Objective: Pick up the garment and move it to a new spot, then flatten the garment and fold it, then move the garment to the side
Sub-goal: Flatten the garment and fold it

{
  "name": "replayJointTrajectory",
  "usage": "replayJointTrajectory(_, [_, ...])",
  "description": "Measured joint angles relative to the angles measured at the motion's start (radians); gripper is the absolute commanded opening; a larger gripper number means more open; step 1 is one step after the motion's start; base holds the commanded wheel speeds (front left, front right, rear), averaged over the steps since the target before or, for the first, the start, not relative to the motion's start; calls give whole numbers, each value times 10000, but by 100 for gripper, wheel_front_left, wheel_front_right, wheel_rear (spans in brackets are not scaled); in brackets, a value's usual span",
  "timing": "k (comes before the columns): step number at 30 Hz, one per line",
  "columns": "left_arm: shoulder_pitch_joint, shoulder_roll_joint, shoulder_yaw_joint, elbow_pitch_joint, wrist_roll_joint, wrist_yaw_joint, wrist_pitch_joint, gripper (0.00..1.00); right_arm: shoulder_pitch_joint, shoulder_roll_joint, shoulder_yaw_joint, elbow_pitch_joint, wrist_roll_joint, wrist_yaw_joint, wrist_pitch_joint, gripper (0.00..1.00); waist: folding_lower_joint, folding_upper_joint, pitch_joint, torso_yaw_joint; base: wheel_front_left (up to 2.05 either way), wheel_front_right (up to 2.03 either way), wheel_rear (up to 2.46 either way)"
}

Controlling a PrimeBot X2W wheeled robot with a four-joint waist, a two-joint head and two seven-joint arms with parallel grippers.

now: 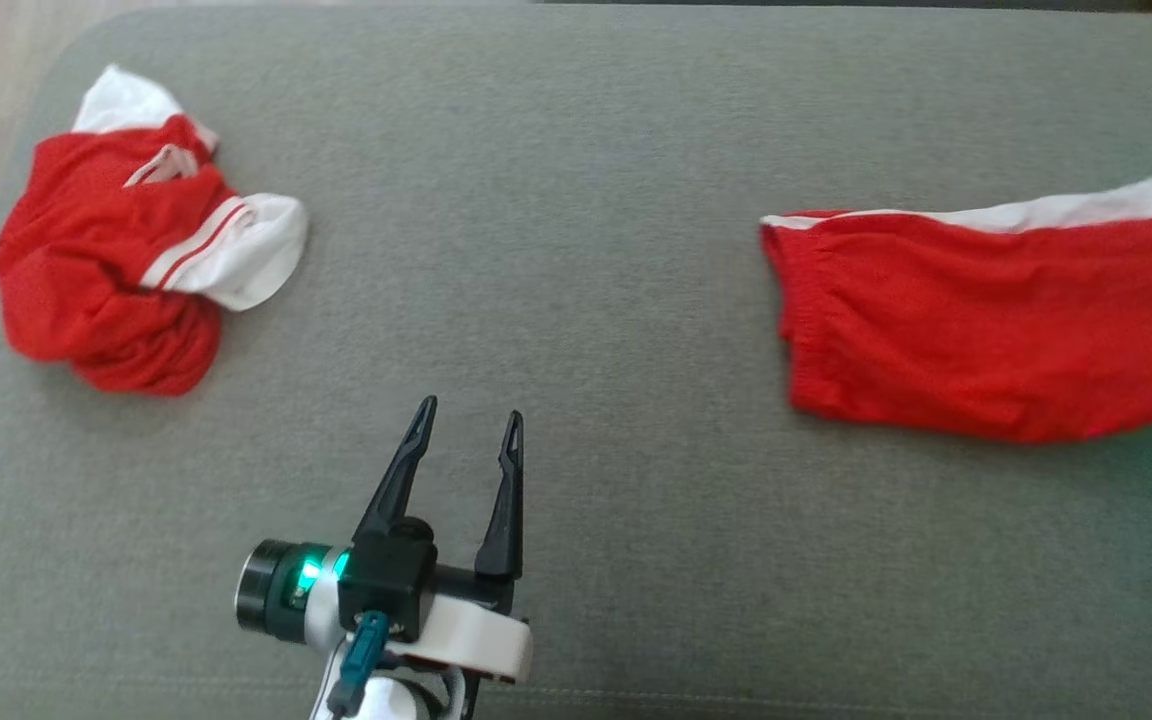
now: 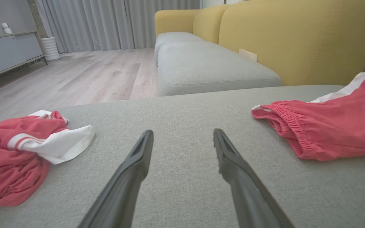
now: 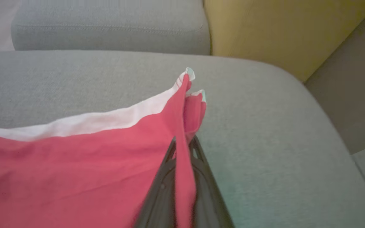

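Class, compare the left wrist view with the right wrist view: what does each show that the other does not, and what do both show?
Left wrist view, not the right: the open left gripper, a crumpled red and white garment, wooden floor and curtains. Right wrist view, not the left: the right gripper shut on a corner of the red shorts. Both: the red shorts, the grey cushion and the yellow sofa back.

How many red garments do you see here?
2. A crumpled garment at the robot's left; flatter shorts at its right, pinched by the right gripper. None seems hidden.
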State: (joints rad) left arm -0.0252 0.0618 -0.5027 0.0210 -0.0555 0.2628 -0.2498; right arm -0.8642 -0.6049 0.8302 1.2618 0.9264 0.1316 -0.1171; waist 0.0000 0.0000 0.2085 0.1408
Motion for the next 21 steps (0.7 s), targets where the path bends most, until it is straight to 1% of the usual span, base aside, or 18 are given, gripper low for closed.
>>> replayJointTrajectory(4, [1, -10, -4, 63, 0, -2, 0, 100, -578, -81, 100, 15, -265, 0, -77, 0, 0, 0, -100, -261, 0, 0, 0])
replayJointTrajectory(9, [4, -13, -4, 215, -4, -6, 0, 100, -840, 190, 414, -293, -654, 0, -107, 0, 0, 0, -328, -346, 0, 0, 0])
replayJointTrajectory(11, [16, -13, 0, 253, -6, -81, 0, 100, -894, 433, 500, -514, -679, 0, -105, 0, 0, 0, -443, -349, 0, 0, 0])
replayJointTrajectory(18, [69, -21, -8, 378, -33, -132, 0, 100, -900, 1423, 616, -1126, -819, 0, -61, 0, 0, 0, -746, -144, 0, 0, 0])
replayJointTrajectory(19, [161, -23, -10, 387, -117, -134, 0, 100, -889, 1764, 616, -1279, -834, 0, -59, 0, 0, 0, -813, -59, 0, 0, 0])
replayJointTrajectory(21, [294, -23, -27, 422, -119, -138, 0, 100, -857, 2094, 629, -1450, -924, 0, 27, 0, 0, 0, -856, 47, 0, 0, 0])
